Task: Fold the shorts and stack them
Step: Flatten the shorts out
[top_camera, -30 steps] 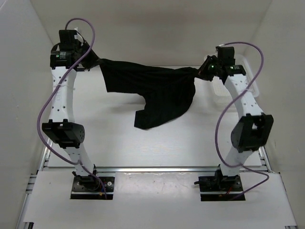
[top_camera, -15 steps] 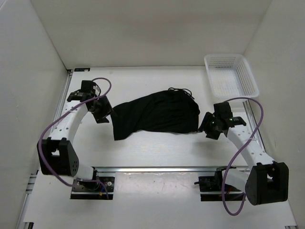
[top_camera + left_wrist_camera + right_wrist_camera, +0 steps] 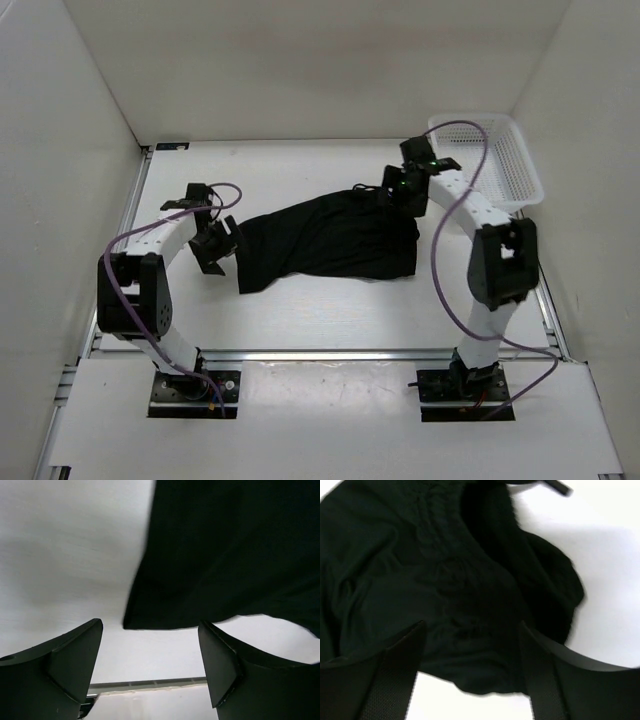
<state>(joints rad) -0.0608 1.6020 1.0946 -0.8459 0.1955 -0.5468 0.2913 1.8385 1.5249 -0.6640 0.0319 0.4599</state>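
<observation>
1. Risk, left side: the left tool (image 3: 150, 630) is spread wide and holds nothing. The lower corner of the shorts (image 3: 330, 240) lies just ahead of it, at 12 o'clock in its wrist view. If it closes low, it may pinch only the top layer, and the fold would peel apart when lifted.
2. Risk, right side: the right tool (image 3: 472, 625) is also wide and empty, hovering over the gathered waistband (image 3: 445, 545). The cloth is bunched here, so I judge a grasp could catch an uneven wad and skew the next fold.
3. Risk, drawstring: the drawstring (image 3: 555, 485) trails loose at 1 o'clock from the waistband. It could snag a finger or drag out of the fold.
4. Risk, uneven pull: with the two tools at opposite ends, lifting out of step would twist the fabric.
5. Look and place: the shorts are black and limp, creased, in a long band across the middle of the table (image 3: 300, 310), running from 8 o'clock to 2 o'clock. The white basket (image 3: 520, 165) stands apart at 1 o'clock.
</observation>
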